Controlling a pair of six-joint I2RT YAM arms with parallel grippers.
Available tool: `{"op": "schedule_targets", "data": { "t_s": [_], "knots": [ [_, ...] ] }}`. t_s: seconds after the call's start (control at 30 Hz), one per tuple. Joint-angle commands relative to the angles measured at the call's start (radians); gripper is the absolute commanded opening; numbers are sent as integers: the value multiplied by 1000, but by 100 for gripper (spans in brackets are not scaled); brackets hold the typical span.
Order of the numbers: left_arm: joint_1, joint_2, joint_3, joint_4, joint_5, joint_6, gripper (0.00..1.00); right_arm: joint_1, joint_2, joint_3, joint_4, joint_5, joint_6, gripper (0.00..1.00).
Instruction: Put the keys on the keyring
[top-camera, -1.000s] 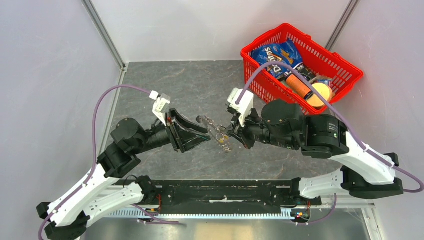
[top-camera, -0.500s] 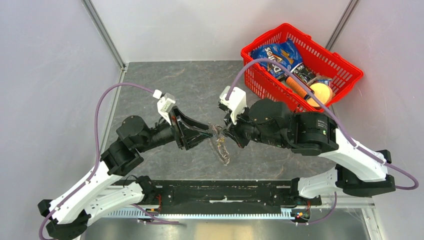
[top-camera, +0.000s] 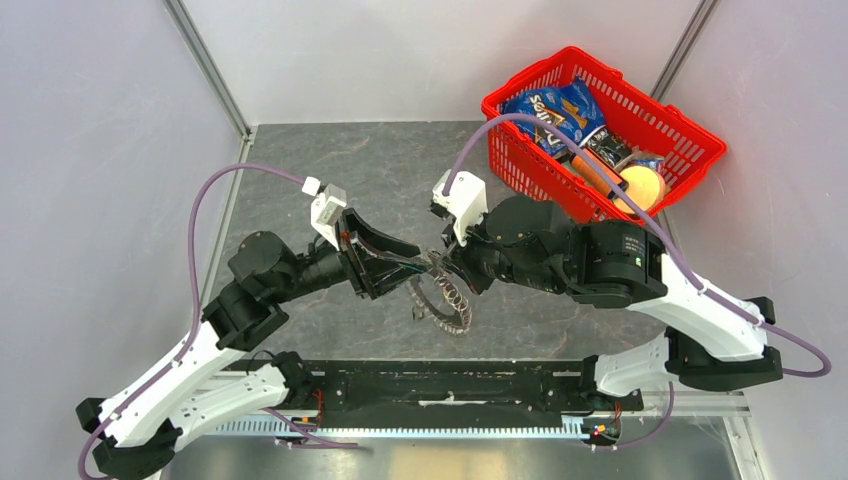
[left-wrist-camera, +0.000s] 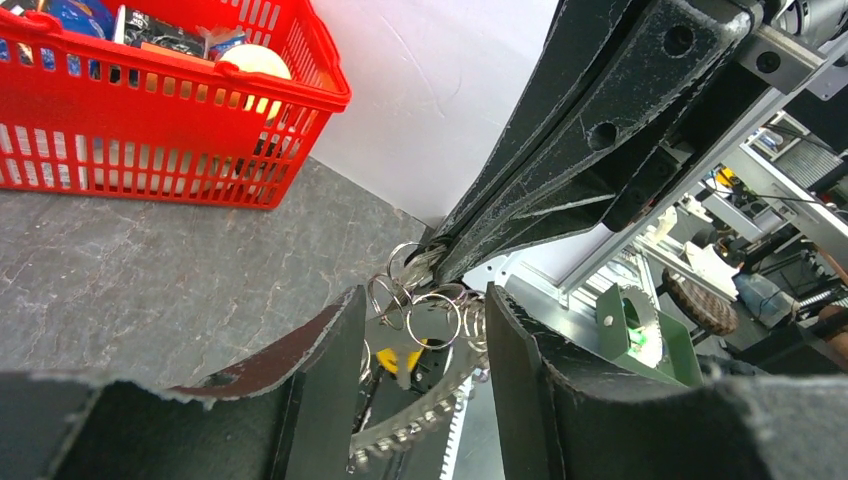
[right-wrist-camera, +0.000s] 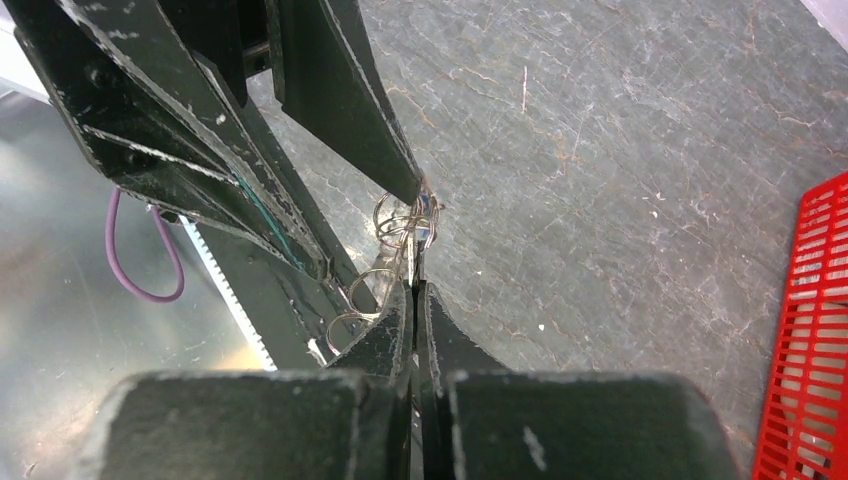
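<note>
Blue Doritos bag (top-camera: 545, 108) (red basket (top-camera: 650, 98), beyond keyring (top-camera: 447, 300))

The left fingers (top-camera: 388, 243) stood spread in a V, tips directed at the right fingers (top-camera: 455, 268). The keyring (top-camera: 447, 305) hung between both sets of fingertips and drooped below them, over the worktop (top-camera: 330, 170). A red basket (top-camera: 527, 75) sat well behind the right fingers.

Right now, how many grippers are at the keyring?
2. The left gripper reaches from the left, jaws open around the small rings of the keyring; the right gripper faces it, jaws shut on those rings.
</note>
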Motion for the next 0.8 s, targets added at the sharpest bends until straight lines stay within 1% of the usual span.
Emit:
{"op": "schedule_targets", "data": {
  "t_s": [0.0,0.13,0.4,0.6,0.67,0.77],
  "knots": [
    [1,7,10,61,38,53,53,1,5,71,25,30,24,0],
    [0,12,6,66,51,62,50,1,14,87,17,30,32,0],
    [1,14,5,60,59,88,35,1,27,107,10,15,35,0],
    [0,24,9,47,56,102,28,1,34,113,10,4,38,0],
    [1,26,11,46,55,109,23,1,35,115,10,1,38,0],
    [1,33,17,34,51,118,9,3,35,115,10,-5,41,0]
  ]
}}
